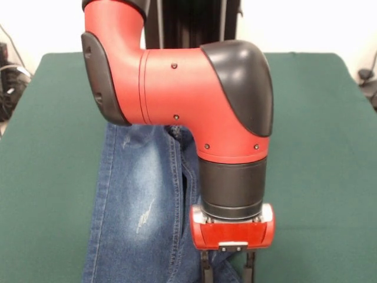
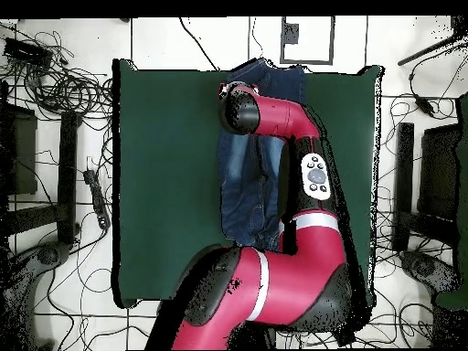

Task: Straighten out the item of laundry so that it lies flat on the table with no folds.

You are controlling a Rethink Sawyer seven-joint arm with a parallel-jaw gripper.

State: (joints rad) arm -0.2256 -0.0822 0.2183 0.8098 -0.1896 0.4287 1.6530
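Reaching down over the jeans (image 1: pixel 138 206), the red arm's gripper (image 1: pixel 228 271) hangs at the frame's lower edge, fingers wide apart with cloth showing between them; whether it has hold of the denim cannot be told. The jeans lie lengthwise near the middle of the green worktop (image 1: pixel 318 177), one end spilling over the worktop's edge in the overhead view. The legs appear overlapped along a central fold, so flattening looks only partly done. No containers are visible on the worktop.
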